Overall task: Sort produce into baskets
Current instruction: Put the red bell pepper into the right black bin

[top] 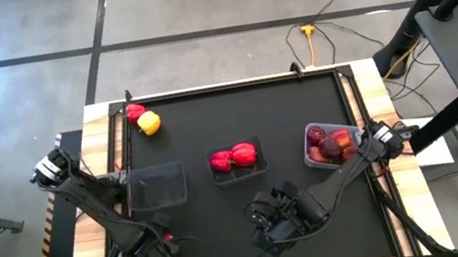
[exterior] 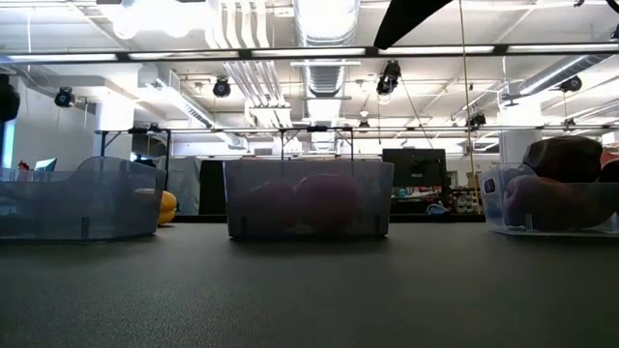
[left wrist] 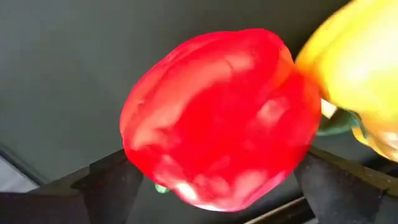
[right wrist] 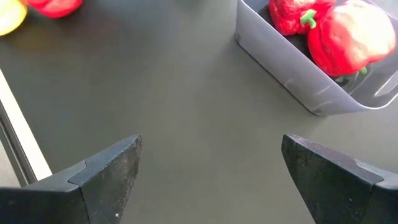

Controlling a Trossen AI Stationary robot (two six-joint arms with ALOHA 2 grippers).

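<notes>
Since the left gripper (left wrist: 214,186) sits at the lower left of the high view with a red pepper (left wrist: 217,118) lying right between its 2 dark fingers, the coming move turns on that fit: the pepper fills the gap from one finger (left wrist: 112,186) across to the other, and whether the pads already press it I cannot tell. A yellow pepper (left wrist: 360,74) lies touching or just beside the red one at the upper right of the left wrist picture, so a squeeze risks nudging it.

By my reading, the red pepper belongs in the middle basket (top: 238,175), which holds 2 red peppers and lies up and to the right of this gripper. An empty basket (top: 156,187) stands nearer, between the 2.

At lower centre of the high view, the right gripper (right wrist: 211,168) hangs open over bare mat, holding nothing, near the middle basket.
</notes>
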